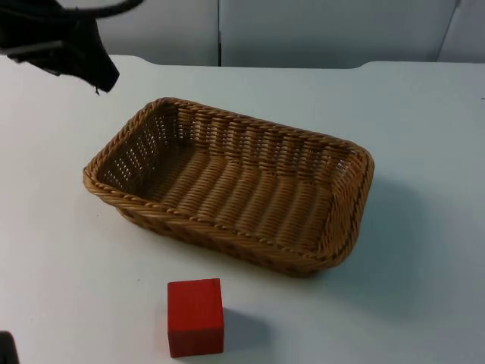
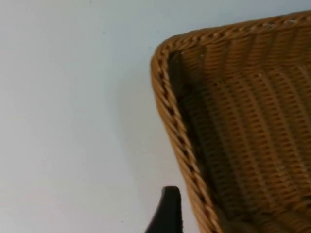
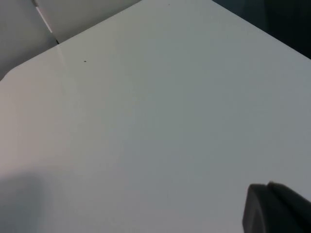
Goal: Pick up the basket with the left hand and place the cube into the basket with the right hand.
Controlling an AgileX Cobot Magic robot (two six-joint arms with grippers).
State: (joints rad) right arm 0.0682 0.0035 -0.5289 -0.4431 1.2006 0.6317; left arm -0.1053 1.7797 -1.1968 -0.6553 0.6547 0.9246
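A woven wicker basket (image 1: 227, 186) sits in the middle of the white table, rectangular, with nothing in it. A red cube (image 1: 195, 316) rests on the table just in front of the basket's near rim, apart from it. My left gripper (image 1: 102, 76) hangs above the table behind and to the left of the basket, not touching it. In the left wrist view the basket's corner (image 2: 167, 92) lies close ahead of that gripper (image 2: 167, 213). My right gripper (image 3: 274, 208) waits over bare table, away from the cube.
The white table (image 1: 424, 152) ends at the grey partition wall (image 1: 318, 30) behind. Open table surface lies to the right of the basket and around the cube. A small dark shape (image 1: 4, 349) shows at the near left edge.
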